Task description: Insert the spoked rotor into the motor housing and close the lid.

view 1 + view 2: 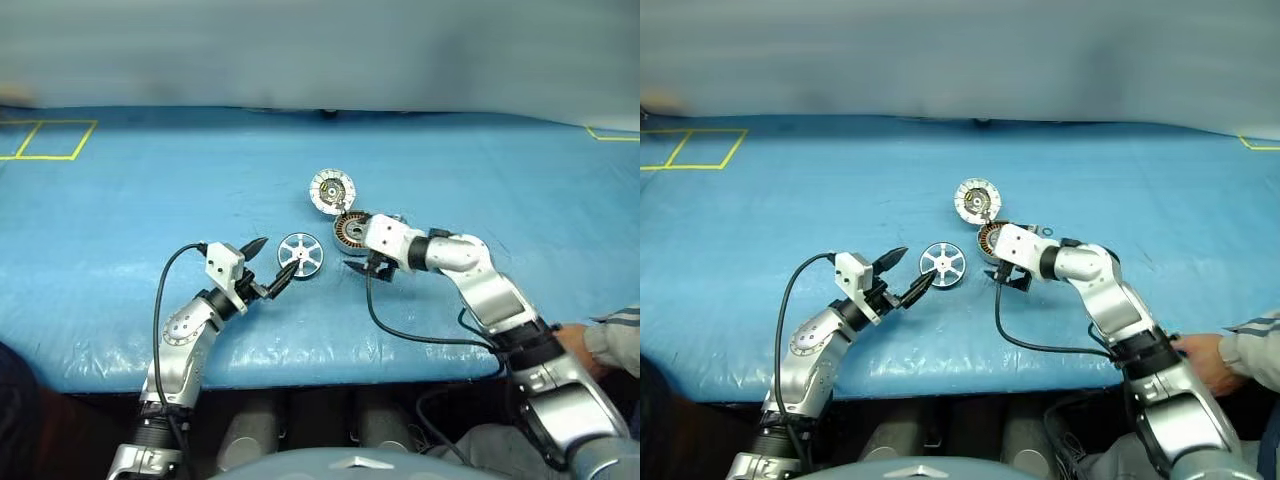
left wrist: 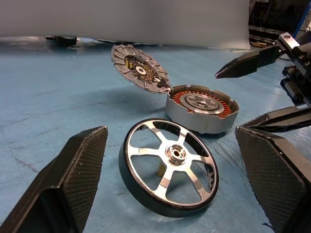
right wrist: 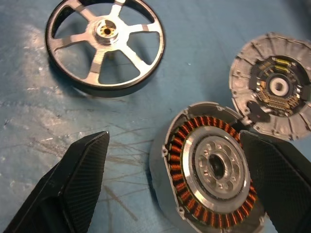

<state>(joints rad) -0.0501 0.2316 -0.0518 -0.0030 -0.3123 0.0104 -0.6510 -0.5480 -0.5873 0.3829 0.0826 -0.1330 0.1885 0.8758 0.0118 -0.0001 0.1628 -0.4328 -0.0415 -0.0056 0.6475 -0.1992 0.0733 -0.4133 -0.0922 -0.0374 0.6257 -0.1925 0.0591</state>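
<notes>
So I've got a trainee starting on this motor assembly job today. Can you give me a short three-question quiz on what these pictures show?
1. True or false: the lid is shut over the motor housing.
2. Where does the spoked rotor lie? A) inside the housing B) flat on the blue table, beside the housing C) held by the right gripper
3. Fill in: the fingers of the left gripper stand ____, with the rotor just ahead of them.

Key: 1 false, the lid stands swung up at the housing's edge and the copper windings show. 2 B. 3 open.
</notes>
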